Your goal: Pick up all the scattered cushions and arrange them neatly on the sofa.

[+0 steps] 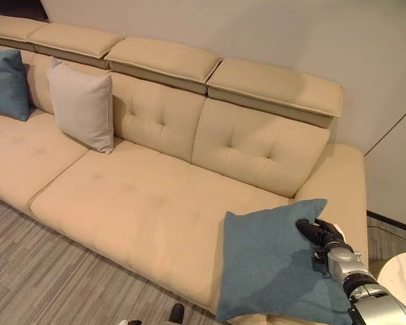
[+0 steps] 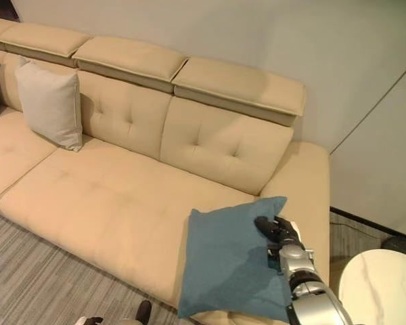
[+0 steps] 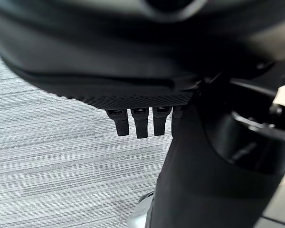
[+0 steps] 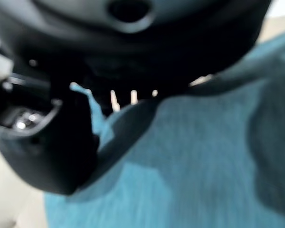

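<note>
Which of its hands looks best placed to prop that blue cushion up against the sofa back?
The right hand: it is about to grip the teal cushion near the sofa armrest. The left hand hangs over the carpet, holding nothing.

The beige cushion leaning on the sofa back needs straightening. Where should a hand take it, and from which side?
Probably by the top edge of the beige cushion, coming down from above and in front. It stands nearly upright against the sofa backrest, so that edge is free, while its back and bottom are pressed into the upholstery. The right hand is closing on the blue cushion.
</note>
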`<state>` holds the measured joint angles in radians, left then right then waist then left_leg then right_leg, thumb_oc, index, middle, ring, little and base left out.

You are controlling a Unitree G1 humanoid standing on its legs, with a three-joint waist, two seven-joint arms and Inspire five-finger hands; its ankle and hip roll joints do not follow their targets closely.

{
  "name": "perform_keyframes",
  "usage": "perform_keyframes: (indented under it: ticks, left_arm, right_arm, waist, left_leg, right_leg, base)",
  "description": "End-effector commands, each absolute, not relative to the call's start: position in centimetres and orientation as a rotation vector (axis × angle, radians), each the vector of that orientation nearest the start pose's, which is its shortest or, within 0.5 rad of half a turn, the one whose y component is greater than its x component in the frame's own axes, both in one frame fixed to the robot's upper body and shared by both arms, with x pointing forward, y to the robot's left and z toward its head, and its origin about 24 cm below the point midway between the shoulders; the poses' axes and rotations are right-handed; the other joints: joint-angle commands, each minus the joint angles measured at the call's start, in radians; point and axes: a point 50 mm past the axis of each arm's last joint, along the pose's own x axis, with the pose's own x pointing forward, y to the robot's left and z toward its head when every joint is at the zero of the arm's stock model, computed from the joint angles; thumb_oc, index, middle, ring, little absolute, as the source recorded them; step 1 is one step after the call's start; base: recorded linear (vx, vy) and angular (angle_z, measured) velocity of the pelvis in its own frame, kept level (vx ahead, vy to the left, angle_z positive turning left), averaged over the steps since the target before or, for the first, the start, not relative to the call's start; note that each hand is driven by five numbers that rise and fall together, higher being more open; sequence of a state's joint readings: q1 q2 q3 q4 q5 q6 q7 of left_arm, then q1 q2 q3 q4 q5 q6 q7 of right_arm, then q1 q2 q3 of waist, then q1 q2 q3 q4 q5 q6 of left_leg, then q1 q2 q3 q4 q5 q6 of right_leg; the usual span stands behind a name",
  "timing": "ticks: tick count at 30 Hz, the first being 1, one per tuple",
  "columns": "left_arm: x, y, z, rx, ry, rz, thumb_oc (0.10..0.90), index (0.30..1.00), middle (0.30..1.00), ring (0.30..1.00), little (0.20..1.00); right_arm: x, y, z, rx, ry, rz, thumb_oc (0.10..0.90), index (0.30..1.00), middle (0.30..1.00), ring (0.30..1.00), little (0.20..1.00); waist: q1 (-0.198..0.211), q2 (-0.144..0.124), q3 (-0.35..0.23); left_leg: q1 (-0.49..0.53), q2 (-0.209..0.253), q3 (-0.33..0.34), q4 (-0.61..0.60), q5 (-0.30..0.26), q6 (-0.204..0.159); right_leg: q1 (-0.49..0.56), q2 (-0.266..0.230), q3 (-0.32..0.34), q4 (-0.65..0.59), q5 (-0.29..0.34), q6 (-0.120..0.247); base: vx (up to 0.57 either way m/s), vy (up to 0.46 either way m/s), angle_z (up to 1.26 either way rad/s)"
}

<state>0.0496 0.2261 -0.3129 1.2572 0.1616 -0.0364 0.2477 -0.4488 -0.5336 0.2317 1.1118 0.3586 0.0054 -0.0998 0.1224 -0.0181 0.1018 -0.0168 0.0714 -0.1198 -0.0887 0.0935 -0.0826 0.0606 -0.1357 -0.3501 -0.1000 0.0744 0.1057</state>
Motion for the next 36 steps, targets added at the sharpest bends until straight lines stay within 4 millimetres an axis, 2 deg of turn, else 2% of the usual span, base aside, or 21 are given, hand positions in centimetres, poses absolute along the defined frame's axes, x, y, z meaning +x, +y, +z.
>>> perform_keyframes:
  ticks: [1, 3, 4, 5, 6, 7, 8, 10, 11, 12, 13, 15, 17, 18, 21, 22, 28, 29, 33, 36]
  left_arm:
    - [11.5, 22.1, -15.6, 0.712, 1.047, -0.082, 0.800, 0.900, 0.900, 0.900, 0.900]
    - [13.2, 22.9, -14.8, 0.607, 0.994, 0.032, 0.800, 0.900, 0.900, 0.900, 0.900]
    - [13.2, 22.9, -14.8, 0.607, 0.994, 0.032, 0.800, 0.900, 0.900, 0.900, 0.900]
    - [13.7, 24.1, -14.2, 0.467, 0.975, 0.187, 0.800, 0.900, 0.900, 0.900, 0.900]
    - [14.1, 24.6, -14.0, 0.385, 0.959, 0.262, 0.800, 0.900, 0.900, 0.900, 0.900]
    - [14.1, 24.6, -14.0, 0.385, 0.959, 0.262, 0.800, 0.900, 0.900, 0.900, 0.900]
    - [14.9, 25.4, -13.4, 0.248, 0.914, 0.396, 0.800, 0.900, 0.900, 0.900, 0.900]
    - [16.1, 26.0, -12.5, 0.140, 0.842, 0.498, 0.800, 0.900, 0.900, 0.900, 0.900]
    - [16.9, 26.2, -12.1, 0.094, 0.803, 0.540, 0.800, 0.900, 0.900, 0.900, 0.900]
    - [16.9, 26.2, -12.1, 0.094, 0.803, 0.540, 0.800, 0.900, 0.900, 0.900, 0.900]
    - [18.8, 26.7, -10.6, -0.021, 0.679, 0.636, 0.800, 0.900, 0.900, 0.900, 0.900]
    - [20.5, 26.9, -9.1, -0.089, 0.571, 0.674, 0.800, 0.900, 0.900, 0.900, 0.900]
    - [21.3, 27.6, -8.0, -0.216, 0.482, 0.743, 0.800, 0.900, 0.900, 0.900, 0.900]
    - [21.7, 28.0, -7.4, -0.322, 0.416, 0.798, 0.800, 0.900, 0.900, 0.900, 0.900]
    - [21.8, 28.2, -7.0, -0.339, 0.386, 0.822, 0.800, 0.900, 0.900, 0.900, 0.900]
    - [21.9, 28.7, -6.5, -0.352, 0.347, 0.853, 0.800, 0.900, 0.900, 0.900, 0.900]
    - [20.4, 30.2, -7.5, -0.505, 0.363, 0.993, 0.800, 0.900, 0.900, 0.900, 0.900]
    - [20.3, 30.4, -7.9, -0.578, 0.382, 0.991, 0.800, 0.900, 0.900, 0.900, 0.900]
    - [21.9, 29.3, -7.3, -0.687, 0.321, 0.864, 0.800, 0.900, 0.900, 0.900, 0.900]
    - [24.5, 27.3, -4.4, -0.928, 0.042, 0.715, 0.800, 0.900, 0.900, 0.900, 0.900]
  right_arm:
    - [33.3, -24.5, 2.1, -0.332, 0.338, -0.001, 0.400, 0.300, 0.300, 0.300, 0.300]
    - [34.1, -23.8, 5.2, -0.368, 0.186, 0.056, 0.400, 0.300, 0.300, 0.300, 0.300]
    - [34.1, -23.8, 5.2, -0.368, 0.186, 0.056, 0.400, 0.300, 0.300, 0.300, 0.300]
    - [34.1, -23.0, 8.9, -0.355, 0.007, 0.119, 0.400, 0.300, 0.300, 0.300, 0.300]
    - [33.8, -22.8, 10.3, -0.347, -0.066, 0.143, 0.400, 0.300, 0.300, 0.300, 0.300]
    - [33.8, -22.8, 10.3, -0.347, -0.066, 0.143, 0.400, 0.300, 0.300, 0.300, 0.300]
    - [33.2, -21.6, 13.8, -0.365, -0.228, 0.215, 0.400, 0.300, 0.300, 0.300, 0.300]
    - [32.4, -20.5, 16.5, -0.376, -0.357, 0.272, 0.400, 0.300, 0.300, 0.300, 0.300]
    - [32.0, -19.8, 17.7, -0.372, -0.416, 0.309, 0.400, 0.300, 0.300, 0.300, 0.300]
    - [32.0, -19.8, 17.7, -0.372, -0.416, 0.309, 0.400, 0.300, 0.300, 0.300, 0.300]
    - [30.6, -18.0, 20.0, -0.345, -0.535, 0.408, 0.400, 0.300, 0.300, 0.300, 0.300]
    - [29.7, -16.8, 21.2, -0.343, -0.608, 0.467, 0.400, 0.300, 0.300, 0.300, 0.300]
    - [28.2, -15.3, 22.5, -0.327, -0.681, 0.567, 0.400, 0.300, 0.300, 0.300, 0.300]
    - [27.1, -14.4, 23.0, -0.319, -0.717, 0.637, 0.400, 0.300, 0.300, 0.300, 0.300]
    - [26.5, -13.9, 23.2, -0.332, -0.737, 0.673, 0.400, 0.300, 0.300, 0.300, 0.300]
    - [25.3, -13.4, 24.1, -0.347, -0.786, 0.737, 0.400, 0.300, 0.300, 0.300, 0.300]
    - [23.4, -12.4, 25.0, -0.303, -0.822, 0.886, 0.400, 0.300, 0.300, 0.300, 0.300]
    - [23.1, -11.8, 24.9, -0.247, -0.784, 0.972, 0.400, 0.300, 0.300, 0.300, 0.300]
    - [22.8, -10.4, 23.9, -0.174, -0.686, 1.119, 0.400, 0.300, 0.300, 0.300, 0.300]
    - [22.3, -9.4, 23.1, -0.161, -0.632, 1.213, 0.400, 0.300, 0.300, 0.300, 0.300]
  waist:
    - [0.028, -0.023, -0.009]
    - [0.012, -0.027, -0.008]
    - [0.010, -0.027, -0.011]
    - [-0.004, -0.031, -0.012]
    - [-0.011, -0.033, -0.016]
    - [-0.013, -0.033, -0.018]
    - [-0.023, -0.036, -0.025]
    - [-0.031, -0.041, -0.032]
    - [-0.036, -0.043, -0.036]
    - [-0.038, -0.043, -0.039]
    - [-0.047, -0.047, -0.047]
    - [-0.053, -0.052, -0.052]
    - [-0.061, -0.056, -0.057]
    - [-0.067, -0.060, -0.061]
    - [-0.070, -0.062, -0.064]
    - [-0.077, -0.068, -0.069]
    - [-0.090, -0.079, -0.083]
    - [-0.094, -0.083, -0.087]
    - [-0.092, -0.090, -0.089]
    - [-0.077, -0.110, -0.085]
  left_leg:
    - [-0.033, -0.009, 0.066, 0.001, -0.041, -0.033]
    - [-0.024, -0.007, 0.075, 0.001, -0.047, -0.034]
    - [-0.029, -0.008, 0.072, 0.001, -0.045, -0.034]
    - [-0.019, -0.004, 0.081, 0.001, -0.050, -0.035]
    - [-0.016, -0.002, 0.085, 0.001, -0.052, -0.035]
    - [-0.020, -0.003, 0.083, 0.001, -0.050, -0.034]
    - [-0.013, -0.001, 0.088, 0.001, -0.054, -0.035]
    - [-0.003, 0.003, 0.095, 0.001, -0.061, -0.036]
    - [0.001, 0.005, 0.097, 0.001, -0.062, -0.037]
    - [-0.004, 0.004, 0.095, 0.001, -0.059, -0.036]
    - [0.000, 0.007, 0.104, 0.001, -0.064, -0.036]
    - [0.002, 0.010, 0.110, 0.001, -0.066, -0.037]
    - [0.007, 0.014, 0.117, 0.001, -0.070, -0.037]
    - [0.010, 0.017, 0.124, 0.001, -0.073, -0.037]
    - [0.012, 0.019, 0.128, 0.001, -0.074, -0.036]
    - [0.017, 0.022, 0.136, 0.001, -0.078, -0.037]
    - [0.027, 0.029, 0.154, 0.001, -0.086, -0.040]
    - [0.029, 0.032, 0.159, 0.001, -0.087, -0.041]
    - [0.026, 0.034, 0.159, 0.001, -0.087, -0.042]
    - [0.024, 0.035, 0.153, 0.001, -0.090, -0.048]
  right_leg:
    - [0.088, -0.013, -0.034, 0.013, -0.126, 0.026]
    - [0.089, -0.013, -0.026, 0.013, -0.124, 0.026]
    - [0.086, -0.014, -0.028, 0.013, -0.122, 0.027]
    - [0.089, -0.013, -0.020, 0.013, -0.123, 0.027]
    - [0.089, -0.013, -0.016, 0.013, -0.123, 0.027]
    - [0.086, -0.013, -0.017, 0.013, -0.121, 0.027]
    - [0.086, -0.014, -0.012, 0.013, -0.122, 0.028]
    - [0.090, -0.013, -0.003, 0.013, -0.124, 0.028]
    - [0.090, -0.012, 0.000, 0.013, -0.124, 0.028]
    - [0.086, -0.013, -0.002, 0.013, -0.122, 0.028]
    - [0.085, -0.012, 0.004, 0.013, -0.121, 0.030]
    - [0.083, -0.010, 0.009, 0.013, -0.120, 0.031]
    - [0.079, -0.009, 0.018, 0.013, -0.119, 0.032]
    - [0.075, -0.007, 0.024, 0.013, -0.118, 0.033]
    - [0.074, -0.006, 0.029, 0.013, -0.117, 0.033]
    - [0.073, -0.006, 0.037, 0.013, -0.115, 0.035]
    - [0.069, -0.003, 0.052, 0.013, -0.113, 0.037]
    - [0.068, -0.004, 0.055, 0.013, -0.112, 0.038]
    - [0.067, -0.002, 0.055, 0.013, -0.109, 0.037]
    - [0.073, 0.000, 0.049, 0.013, -0.114, 0.035]
  base:
    - [0.00, 0.000, 0.00]
    - [0.00, 0.000, 0.00]
    - [0.00, 0.000, 0.00]
    - [0.00, 0.000, 0.00]
    - [0.00, 0.000, 0.00]
    - [0.00, 0.000, 0.00]
    - [0.00, 0.000, 0.00]
    - [0.02, -0.002, -0.01]
    - [0.00, 0.000, 0.00]
    - [0.00, 0.000, 0.00]
    - [0.00, 0.000, 0.00]
    - [0.00, 0.004, -0.04]
    - [0.00, 0.007, -0.08]
    - [0.00, 0.009, -0.07]
    - [0.00, 0.008, -0.10]
    - [0.00, 0.006, -0.11]
    - [0.01, 0.013, -0.13]
    - [0.00, 0.013, -0.15]
    - [0.00, 0.014, -0.11]
    - [0.00, 0.000, 0.01]
